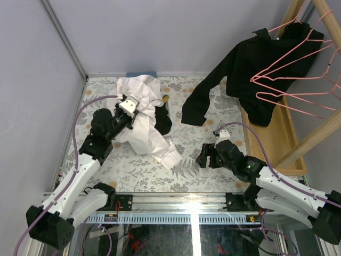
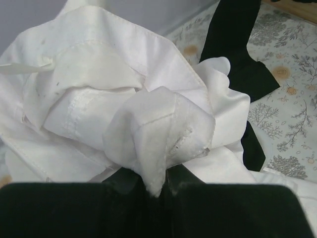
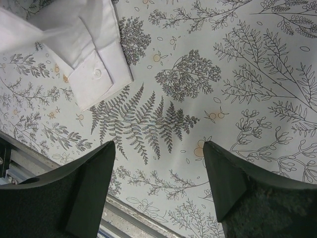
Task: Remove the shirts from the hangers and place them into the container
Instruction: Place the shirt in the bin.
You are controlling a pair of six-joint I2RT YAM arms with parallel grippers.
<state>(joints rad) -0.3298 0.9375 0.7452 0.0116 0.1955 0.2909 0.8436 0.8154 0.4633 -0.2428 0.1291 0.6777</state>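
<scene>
Left claw (image 1: 133, 108) pinching the white shirt (image 1: 152, 136), right claw (image 1: 204, 158) spread above the tabletop (image 1: 184, 173).
From above, we see the white shirt heaped at far left, overlapping a small black shirt (image 1: 163, 120); a large black shirt (image 1: 256, 64) drapes over the wooden tray (image 1: 277, 141), sleeve on the tabletop, beside pink hangers (image 1: 298, 80). At the left wrist, we find the jaws pressed together on a white fold. At the right wrist, we see fingers (image 3: 84, 188) wide apart over fern print, the shirt's buttoned cuff (image 3: 99, 74) beyond them.
</scene>
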